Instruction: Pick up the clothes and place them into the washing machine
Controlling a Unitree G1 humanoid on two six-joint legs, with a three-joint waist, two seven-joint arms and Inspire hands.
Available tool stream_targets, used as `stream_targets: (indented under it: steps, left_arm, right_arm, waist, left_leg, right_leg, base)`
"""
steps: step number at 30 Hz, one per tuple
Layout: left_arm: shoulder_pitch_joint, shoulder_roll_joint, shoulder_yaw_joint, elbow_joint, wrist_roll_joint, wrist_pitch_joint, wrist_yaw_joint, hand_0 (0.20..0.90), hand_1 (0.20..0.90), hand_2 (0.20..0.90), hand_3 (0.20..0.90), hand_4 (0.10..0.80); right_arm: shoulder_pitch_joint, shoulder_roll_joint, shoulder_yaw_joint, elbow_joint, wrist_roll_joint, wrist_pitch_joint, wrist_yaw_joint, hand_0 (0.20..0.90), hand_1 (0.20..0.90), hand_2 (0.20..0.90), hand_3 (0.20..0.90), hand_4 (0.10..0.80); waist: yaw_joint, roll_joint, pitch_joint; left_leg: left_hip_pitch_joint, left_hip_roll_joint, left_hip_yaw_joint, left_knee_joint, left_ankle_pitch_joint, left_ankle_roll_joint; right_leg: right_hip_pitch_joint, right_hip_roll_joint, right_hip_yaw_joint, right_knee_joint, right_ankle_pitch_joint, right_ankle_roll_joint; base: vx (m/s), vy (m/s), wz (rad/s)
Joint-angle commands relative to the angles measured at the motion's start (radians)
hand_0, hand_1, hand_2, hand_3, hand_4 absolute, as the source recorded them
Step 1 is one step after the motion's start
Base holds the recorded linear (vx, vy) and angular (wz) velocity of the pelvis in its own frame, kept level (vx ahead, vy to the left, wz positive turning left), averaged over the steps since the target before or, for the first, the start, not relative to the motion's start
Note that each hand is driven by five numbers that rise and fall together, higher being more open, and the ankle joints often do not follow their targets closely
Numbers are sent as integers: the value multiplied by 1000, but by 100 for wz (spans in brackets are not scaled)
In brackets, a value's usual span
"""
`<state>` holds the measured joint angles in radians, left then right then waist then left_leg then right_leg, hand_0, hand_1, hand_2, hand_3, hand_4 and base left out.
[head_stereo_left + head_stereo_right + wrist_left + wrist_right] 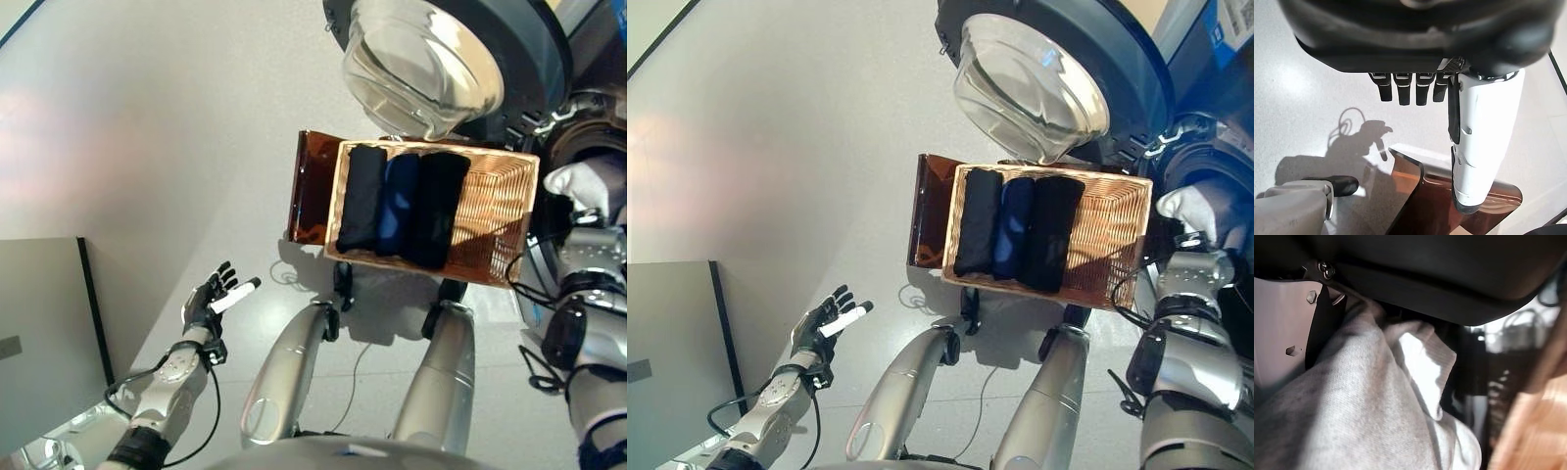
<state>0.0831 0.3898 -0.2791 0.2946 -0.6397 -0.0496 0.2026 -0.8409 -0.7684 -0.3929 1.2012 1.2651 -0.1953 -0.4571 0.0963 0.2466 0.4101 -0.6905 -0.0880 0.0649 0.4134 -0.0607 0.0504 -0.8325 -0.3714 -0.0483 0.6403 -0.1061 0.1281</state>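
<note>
- A wicker basket (pixel 495 220) stands on a brown translucent stand in front of the robot, just below the open round door (pixel 421 59) of a front-loading washing machine (pixel 1215 196) — the door's clear glass bowl hangs over the basket's far edge.
- Three rolled garments lie side by side in the left part of the basket: a black roll (pixel 361 196), a dark blue roll (pixel 397 204) in the middle, and another black roll (pixel 436 208); the rest of the basket is bare weave.
- The end of the brown translucent stand sticks out past the basket's left side.
- The right hand (pixel 566 211) is up at the machine's opening, beside the basket's right end, with a pale grey-white garment (pixel 586 184) at it; the right wrist view shows the soft knit cloth (pixel 1361 401) bunched close against the palm, so the hand appears closed on it, though the fingers themselves are mostly hidden.
- The left hand (pixel 214 299) hangs over bare floor, well apart from the basket on the robot's left, fingers relaxed and spread, holding nothing.
- Judged progress: one garment is at the drum's mouth, not clearly inside yet — it looks about to be let go there. The three rolls in the basket are left to do, so most of the task remains.
</note>
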Motion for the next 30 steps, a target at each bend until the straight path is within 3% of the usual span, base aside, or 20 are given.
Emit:
stream_targets:
  steps: [1, 10, 20, 21, 22, 23, 30]
  left_arm:
    - [49, 54, 55, -22, 20, -52, 28, 900, 900, 900, 900, 800]
    - [46, 50, 59, -28, 21, -58, 34, 900, 900, 900, 900, 800]
    - [40, 56, 51, -38, 22, -60, 34, 900, 900, 900, 900, 800]
    - [39, 55, 51, -34, 20, -59, 35, 900, 900, 900, 900, 800]
    - [39, 54, 51, -29, 17, -59, 37, 900, 900, 900, 900, 800]
    - [39, 55, 55, -26, 4, -60, 41, 900, 900, 900, 900, 800]
    - [38, 58, 52, -12, -18, -48, 45, 900, 900, 900, 900, 800]
  right_arm:
    - [-85, -235, 51, -54, -58, -118, 13, 200, 200, 200, 200, 300]
    - [-68, -272, 21, -101, -83, -169, -26, 200, 200, 200, 200, 300]
    - [-60, -273, 7, -20, -55, -147, -19, 200, 200, 200, 200, 300]
    - [-63, -267, 5, -13, -45, -147, -19, 302, 302, 302, 302, 373]
    - [-61, -261, -1, -5, -34, -148, -19, 719, 719, 719, 719, 671]
    - [-65, -252, -5, 1, -6, -151, -21, 900, 900, 900, 900, 800]
    - [-80, -231, -29, 45, 82, -155, -39, 900, 900, 900, 900, 800]
  waist:
    - [-32, 17, -58]
    - [-47, 30, -58]
    - [-48, 48, -55]
    - [-49, 48, -56]
    - [-49, 48, -56]
    - [-49, 46, -58]
    - [-49, 33, -75]
  left_leg:
    - [37, 103, -65, 30, -31, -136]
    - [55, 102, -60, 8, -28, -137]
    - [42, 93, -50, 26, -41, -123]
    - [43, 92, -48, 26, -42, -122]
    - [45, 92, -47, 26, -44, -120]
    - [47, 92, -47, 26, -46, -119]
    - [75, 90, -44, 8, -48, -119]
  right_leg:
    - [24, 1, 76, -4, 14, 12]
    - [27, 8, 79, -4, 14, 17]
    - [3, 0, 92, 7, 22, 22]
    - [3, 0, 92, 7, 22, 23]
    - [5, 1, 91, 6, 21, 22]
    - [8, 1, 91, 3, 25, 23]
    - [43, 4, 82, -22, 32, 24]
  base:
    - [0, 0, 0]
    - [9, 1, -2]
    - [3, 10, 0]
    - [0, 0, 0]
    - [33, 25, -2]
    - [35, 22, -2]
    - [5, 3, 0]
